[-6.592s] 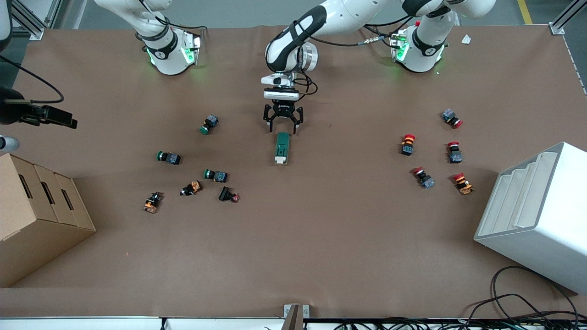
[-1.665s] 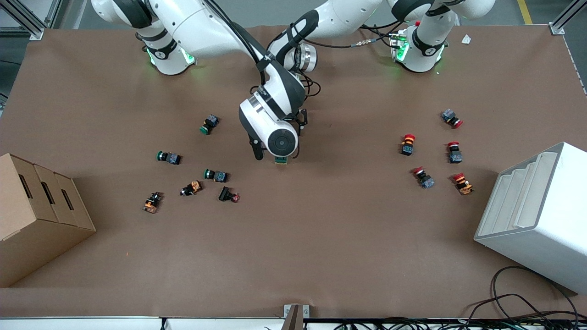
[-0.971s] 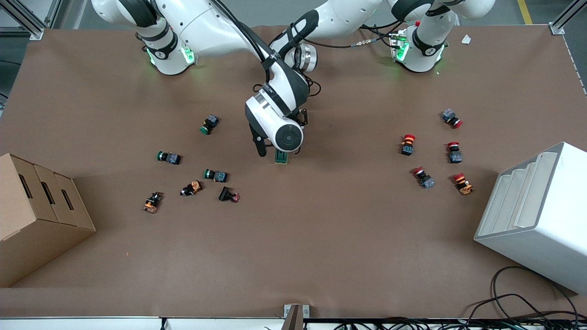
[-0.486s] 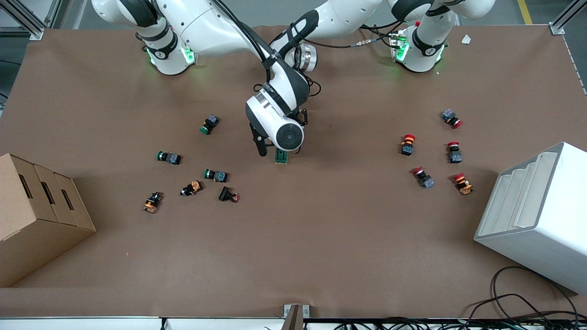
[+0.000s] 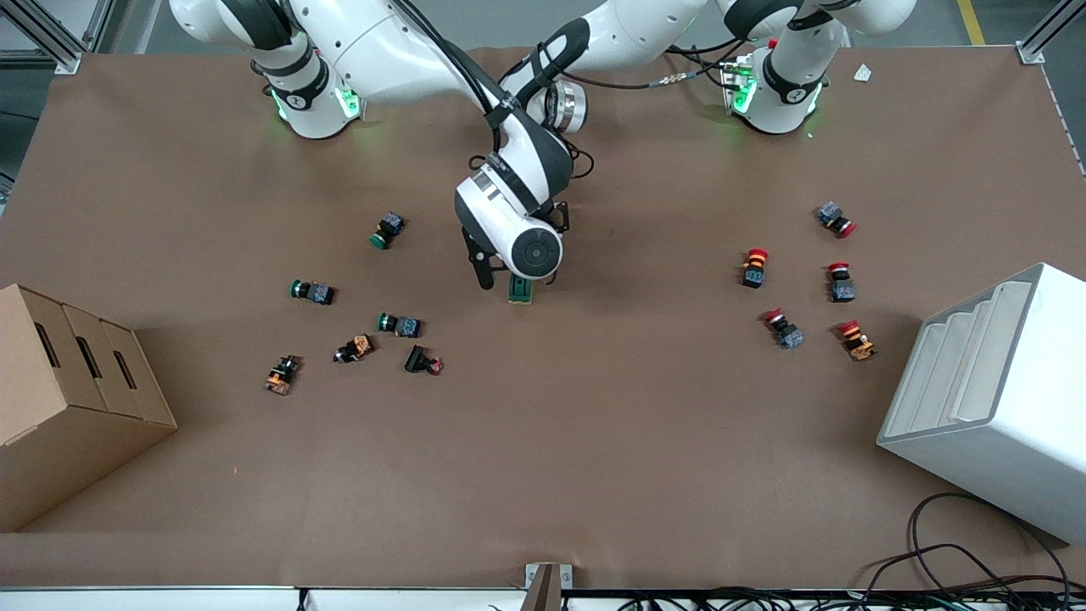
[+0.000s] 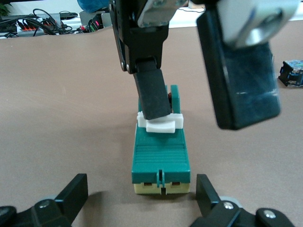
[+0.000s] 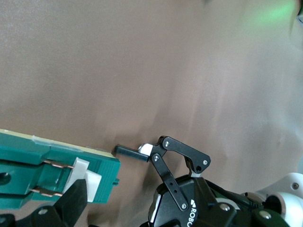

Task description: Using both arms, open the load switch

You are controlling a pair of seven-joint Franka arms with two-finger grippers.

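Nearest the front camera you have a cardboard box (image 5: 68, 399) at the right arm's end of the table (image 5: 543, 458) and a white stepped bin (image 5: 993, 399) at the left arm's end.

Farther from that camera, a cluster of green- and orange-capped push buttons (image 5: 399, 324) lies toward the right arm's end. A cluster of red-capped push buttons (image 5: 785, 329) lies toward the left arm's end.

Between the two clusters, at mid-table, the load switch (image 6: 161, 153) lies flat on the surface. In the front view only its nearer end shows, under the right arm's wrist.

The right gripper (image 6: 201, 113) is over the switch with its jaws spread wide. One of its fingers (image 6: 152, 92) rests on the white lever (image 6: 159, 124); the other hangs beside the body, apart from it.

The left gripper (image 6: 141, 194) is low at the switch's farther end. Its jaws are wide, one finger on each side of that end, and neither is touching the body.

Farthest from the camera, both arm bases (image 5: 316, 102) show green lights.
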